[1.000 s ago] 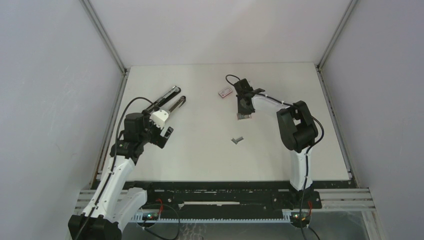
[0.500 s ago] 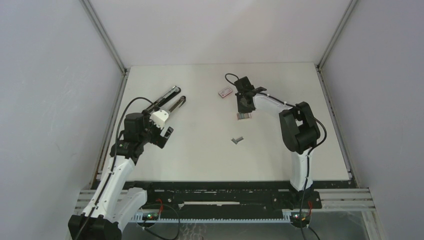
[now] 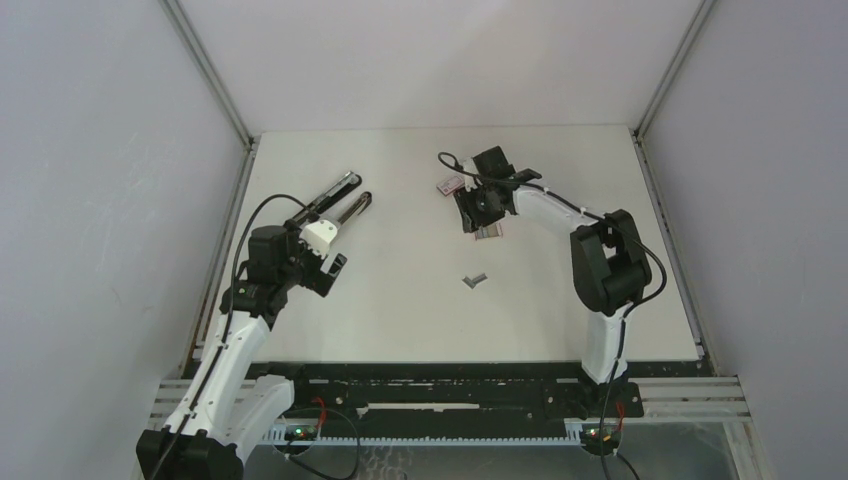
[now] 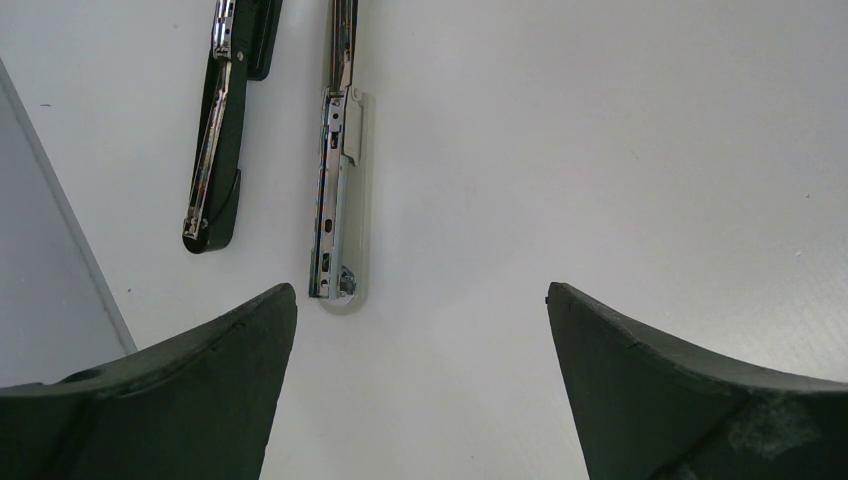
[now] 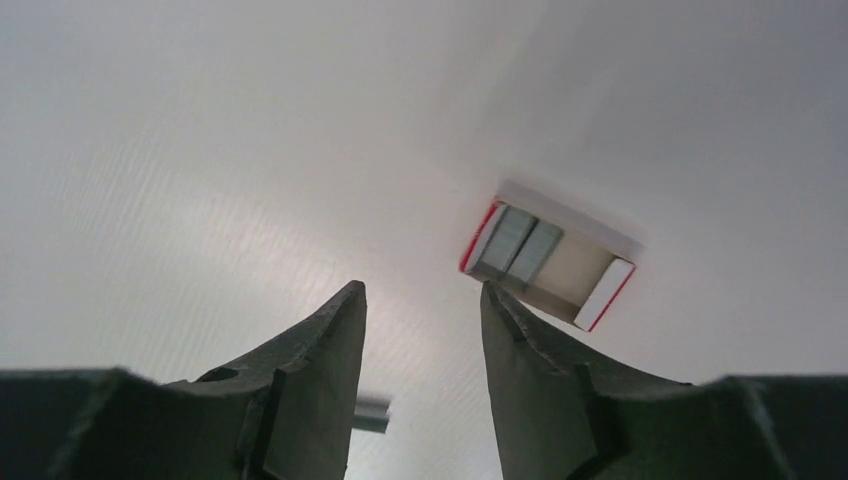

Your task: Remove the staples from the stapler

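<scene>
well off to the left, the stapler point(image 4: 338, 210) is lying splayed open on the bench point(image 3: 400, 320), just ahead of the left tool point(image 4: 420, 292), which is hanging fully released and empty. the staples point(image 3: 474, 281) are lying mid-bench, well apart from it. the right tool point(image 5: 422, 290) is hovering with fingers parted, gripping nothing, near a red-and-white box point(image 5: 548, 265).

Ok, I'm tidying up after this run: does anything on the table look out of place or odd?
Yes. Loose staples lie mid-table in a crooked V, apart from everything else. The stapler lies splayed open, its two arms spread, at the left. The small red-and-white box sits open with grey strips showing inside.
</scene>
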Action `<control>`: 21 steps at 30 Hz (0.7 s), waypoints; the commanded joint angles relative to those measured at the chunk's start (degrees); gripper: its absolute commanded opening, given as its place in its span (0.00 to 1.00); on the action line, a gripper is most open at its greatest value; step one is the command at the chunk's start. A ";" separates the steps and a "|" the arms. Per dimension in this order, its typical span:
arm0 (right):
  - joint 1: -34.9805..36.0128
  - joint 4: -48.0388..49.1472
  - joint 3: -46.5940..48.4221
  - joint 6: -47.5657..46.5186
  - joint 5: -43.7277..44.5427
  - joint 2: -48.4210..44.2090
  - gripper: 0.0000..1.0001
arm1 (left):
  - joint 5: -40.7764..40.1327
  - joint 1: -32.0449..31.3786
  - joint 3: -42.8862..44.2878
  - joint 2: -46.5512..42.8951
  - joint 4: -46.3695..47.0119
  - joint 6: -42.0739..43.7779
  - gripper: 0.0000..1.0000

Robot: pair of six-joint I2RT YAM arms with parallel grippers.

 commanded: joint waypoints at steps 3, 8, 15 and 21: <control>-2.08 -5.18 1.24 -17.58 -16.37 -5.07 0.49 | 0.11 0.29 -1.66 -0.62 2.31 0.66 1.00; -4.81 -13.09 2.45 -30.95 -23.71 -4.80 0.50 | 0.27 0.29 -1.58 -0.53 2.29 0.69 1.00; -4.69 -18.57 -0.04 -44.38 -24.73 -4.46 0.44 | 0.29 0.30 -1.57 -0.37 2.29 0.69 1.00; -1.17 -16.38 -3.53 -47.16 -20.48 -4.72 0.41 | 0.16 0.31 -1.58 -0.31 2.35 0.69 1.00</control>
